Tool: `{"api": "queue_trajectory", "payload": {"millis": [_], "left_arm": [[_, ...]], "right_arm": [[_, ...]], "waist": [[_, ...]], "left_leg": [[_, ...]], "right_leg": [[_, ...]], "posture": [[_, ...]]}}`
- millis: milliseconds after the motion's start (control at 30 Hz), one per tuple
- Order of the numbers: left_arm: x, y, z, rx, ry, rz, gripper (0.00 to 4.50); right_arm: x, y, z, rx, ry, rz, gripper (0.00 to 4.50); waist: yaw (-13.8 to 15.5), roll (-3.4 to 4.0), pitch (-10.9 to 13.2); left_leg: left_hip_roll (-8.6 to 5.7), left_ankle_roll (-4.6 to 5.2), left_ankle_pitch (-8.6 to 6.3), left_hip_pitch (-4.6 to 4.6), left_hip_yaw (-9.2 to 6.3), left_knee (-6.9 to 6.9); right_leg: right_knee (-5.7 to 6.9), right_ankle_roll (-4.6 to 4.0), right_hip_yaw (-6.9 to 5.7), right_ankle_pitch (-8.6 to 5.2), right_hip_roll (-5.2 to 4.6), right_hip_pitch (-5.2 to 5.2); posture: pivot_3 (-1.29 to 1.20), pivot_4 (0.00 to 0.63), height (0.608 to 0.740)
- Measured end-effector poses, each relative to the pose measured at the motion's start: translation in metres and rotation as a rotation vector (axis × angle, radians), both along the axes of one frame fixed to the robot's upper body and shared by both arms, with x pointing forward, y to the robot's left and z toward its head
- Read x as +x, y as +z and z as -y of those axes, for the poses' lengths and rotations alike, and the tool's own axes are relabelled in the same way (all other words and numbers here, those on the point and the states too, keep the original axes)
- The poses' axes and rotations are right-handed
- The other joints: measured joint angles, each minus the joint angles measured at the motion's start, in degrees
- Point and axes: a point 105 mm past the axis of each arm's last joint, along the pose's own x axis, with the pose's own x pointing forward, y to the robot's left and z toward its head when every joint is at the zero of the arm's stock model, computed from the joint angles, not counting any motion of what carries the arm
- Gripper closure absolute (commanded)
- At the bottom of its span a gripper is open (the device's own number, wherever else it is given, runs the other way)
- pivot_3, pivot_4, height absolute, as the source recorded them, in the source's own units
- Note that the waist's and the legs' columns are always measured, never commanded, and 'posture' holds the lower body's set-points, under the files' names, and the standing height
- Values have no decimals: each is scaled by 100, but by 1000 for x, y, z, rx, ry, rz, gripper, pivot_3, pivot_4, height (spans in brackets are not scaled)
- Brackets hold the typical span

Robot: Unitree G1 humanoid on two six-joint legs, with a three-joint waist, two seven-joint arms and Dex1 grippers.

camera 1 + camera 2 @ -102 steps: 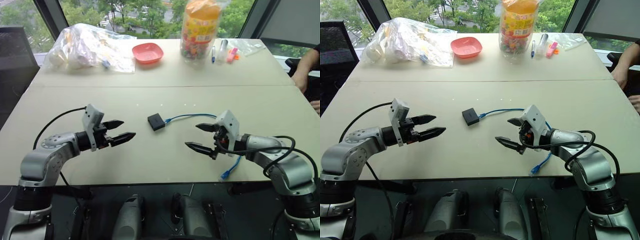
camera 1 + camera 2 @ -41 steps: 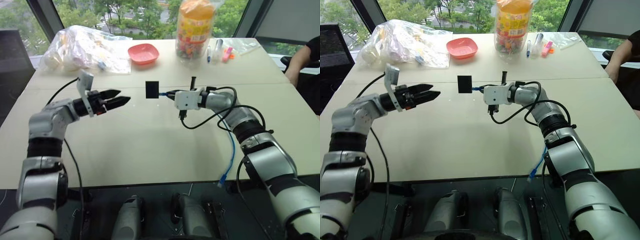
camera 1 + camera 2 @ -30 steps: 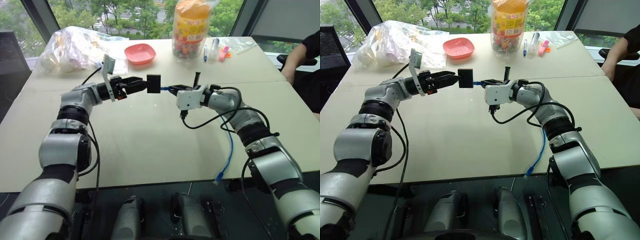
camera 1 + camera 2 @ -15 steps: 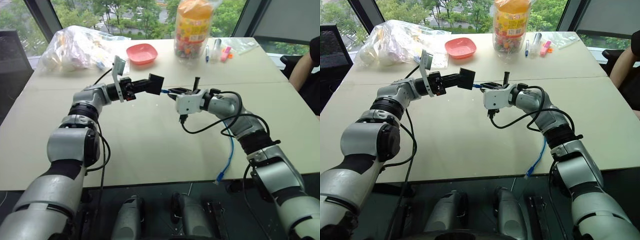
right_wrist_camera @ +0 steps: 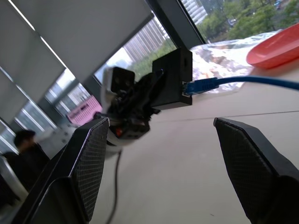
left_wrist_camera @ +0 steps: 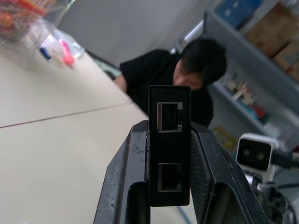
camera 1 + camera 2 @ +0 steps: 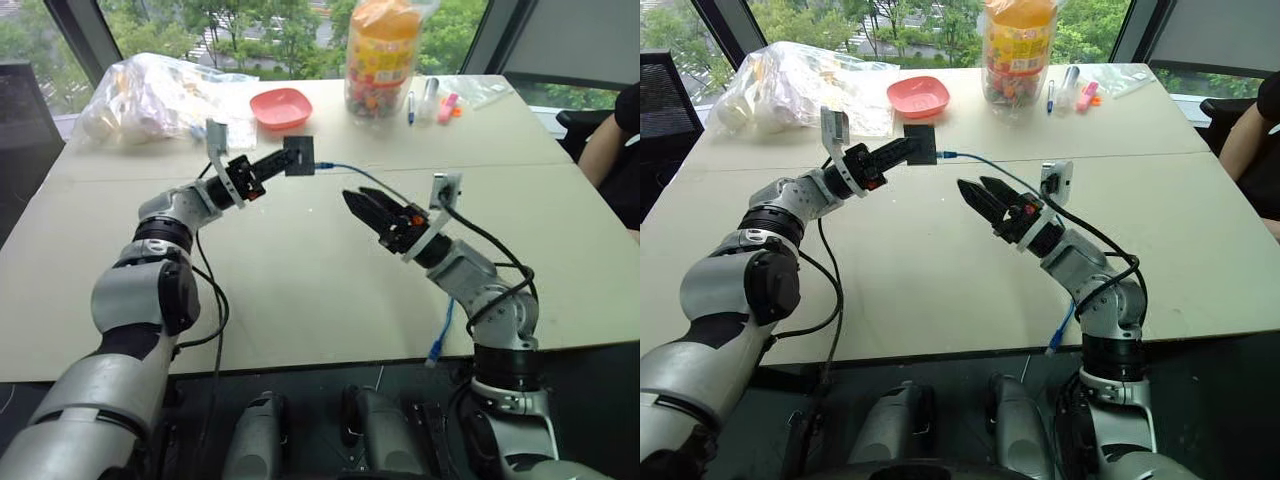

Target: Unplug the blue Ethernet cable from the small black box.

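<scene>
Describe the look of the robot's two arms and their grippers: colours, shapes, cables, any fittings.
Both arms are built of rounded silver-grey shells with black joint bands. A thin black cable loops loosely along the left arm, another along the right. Each wrist carries a small white boxy camera mount. The left gripper and right gripper each have two black tapering fingers; the pads are finely cross-hatched.

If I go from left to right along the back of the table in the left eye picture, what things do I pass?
Crinkly plastic bag → red bowl → big candy jar → pens → pink marker → a person's arm at the table's edge.
</scene>
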Motion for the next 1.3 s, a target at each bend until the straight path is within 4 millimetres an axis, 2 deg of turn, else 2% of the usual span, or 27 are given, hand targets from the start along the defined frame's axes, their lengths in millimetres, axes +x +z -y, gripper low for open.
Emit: {"api": "queue_trajectory", "payload": {"millis": [100, 233, 400, 700, 733, 767, 867, 967, 1233, 1300], "left_arm": [[-6, -10, 4, -38, -41, -38, 4001], [-17, -22, 19, -71, -124, -72, 4001], [-21, -14, 29, -99, -154, -54, 4001], [-22, -20, 26, -117, -135, -69, 4001], [-22, -20, 26, -117, -134, -70, 4001], [-22, -21, 26, -117, -133, -73, 4001], [-22, -22, 26, -117, -129, -77, 4001], [-21, -24, 25, -111, -119, -86, 4001], [-21, -24, 27, -110, -114, -86, 4001], [-21, -24, 27, -109, -113, -86, 4001]], "right_arm": [[1, -15, -7, 44, -24, -111, 785], [7, -10, -11, 83, -73, -116, 785], [20, -9, -12, 97, -119, -112, 785], [27, -12, -8, 103, -167, -112, 785], [28, -12, -8, 105, -170, -109, 1272], [28, -11, -8, 104, -175, -105, 1496], [28, -12, -11, 101, -175, -103, 3113], [27, -10, -13, 106, -162, -90, 4478], [27, -11, -14, 98, -162, -78, 4478], [27, -11, -14, 95, -165, -80, 3692]], "waist": [[1, 1, 0], [-1, 1, 0], [-6, 1, 0], [-9, 1, 0], [-9, 1, 0], [-8, 1, 0], [-7, 1, 0], [-9, 1, 0], [-8, 1, 0], [-8, 1, 0]], "left_leg": [[-1, 0, 0, -8, 13, 0], [-9, 4, -1, -32, 15, 0], [-15, 5, 0, -37, 10, 0], [-14, 5, 0, -37, 7, 0], [-14, 5, 0, -37, 7, 0], [-15, 5, 0, -37, 7, 0], [-15, 5, 0, -37, 7, 0], [-14, 5, 0, -37, 7, 0], [-14, 5, 0, -37, 6, 0], [-14, 5, 0, -37, 6, 0]], "right_leg": [[-9, -8, 2, -2, -11, -5], [-8, 2, 5, 2, -11, -27], [-5, 4, 5, 1, -8, -30], [-5, 4, 5, 0, -7, -31], [-5, 4, 5, 0, -7, -30], [-5, 4, 5, 0, -7, -30], [-6, 4, 5, 0, -7, -30], [-6, 4, 5, 0, -7, -30], [-7, 4, 4, -1, -7, -30], [-7, 4, 4, -1, -7, -30]], "posture": [[0, 150, 740], [0, 150, 740], [0, 150, 740], [0, 150, 740], [0, 150, 740], [0, 150, 740], [0, 150, 740], [0, 150, 740], [0, 150, 740], [0, 150, 740]]}}
